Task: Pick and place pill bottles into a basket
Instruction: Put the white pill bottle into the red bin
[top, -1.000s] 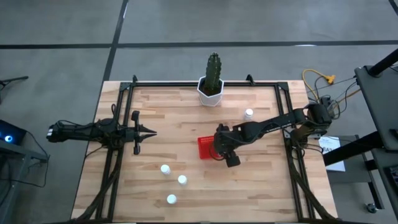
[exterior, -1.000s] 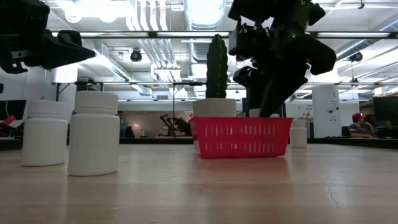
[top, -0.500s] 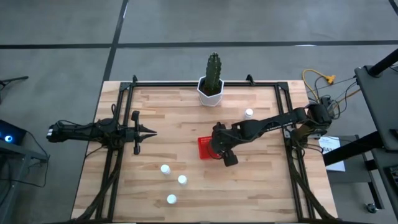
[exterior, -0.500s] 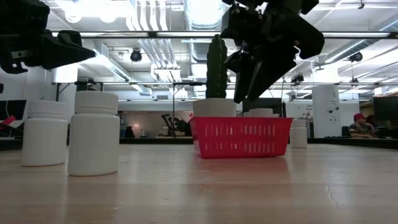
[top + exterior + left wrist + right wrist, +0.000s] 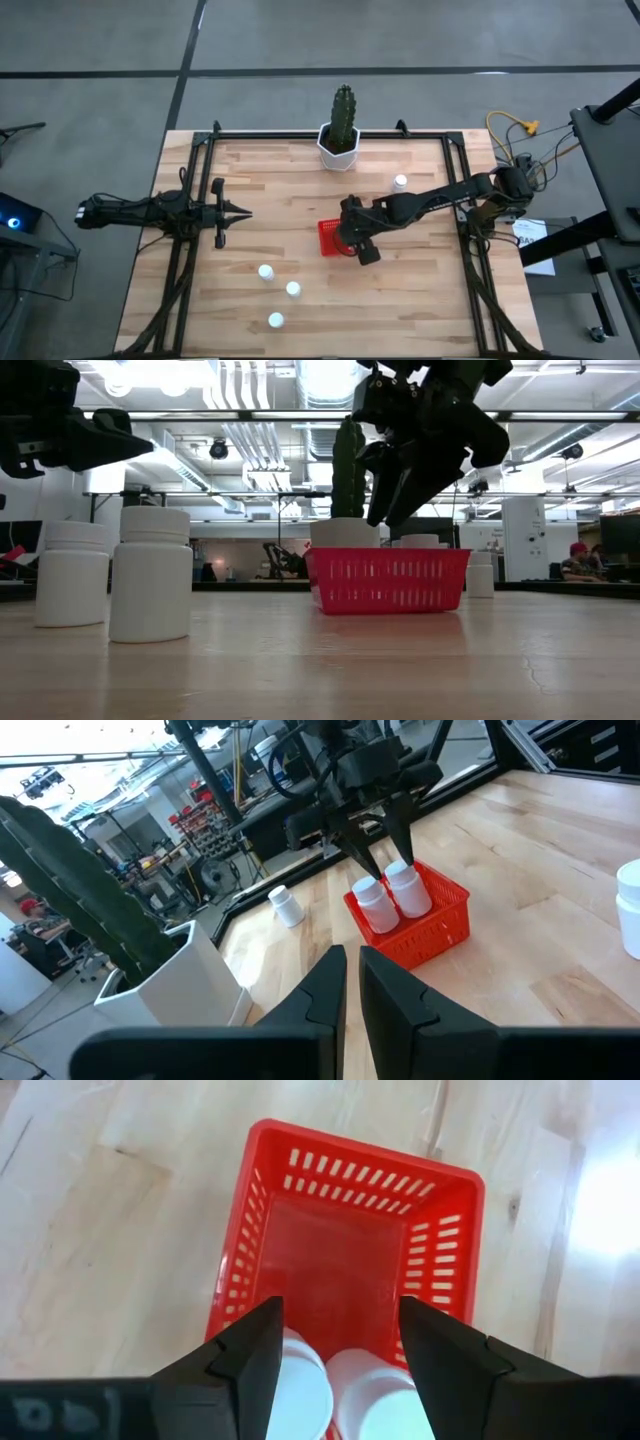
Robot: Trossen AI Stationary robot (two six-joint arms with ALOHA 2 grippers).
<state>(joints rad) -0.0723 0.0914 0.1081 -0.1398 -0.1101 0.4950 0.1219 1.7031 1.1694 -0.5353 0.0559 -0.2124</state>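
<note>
Right gripper (image 5: 348,232) hangs above the basket (image 5: 328,238) near table centre, fingers (image 5: 250,1355) spread wide and holding nothing; in the right wrist view they straddle two bottles (image 5: 300,1390) standing side by side at the basket's near end, far end bare. Left wrist view confirms it: two bottles (image 5: 390,895) upright in the basket (image 5: 440,920), right fingers just above their caps. Left gripper (image 5: 235,211) waits at the table's left side, well apart from the basket, fingers (image 5: 325,990) close together with only a thin gap, nothing between them. Three bottles (image 5: 265,271) stand loose on the table in a loose triangle on the front-left part; a fourth bottle (image 5: 400,182) stands alone back-right of the basket, near the cactus pot (image 5: 339,148) at the back edge. Low view: two loose bottles (image 5: 150,573) upright in the foreground, basket (image 5: 387,580) behind.
</note>
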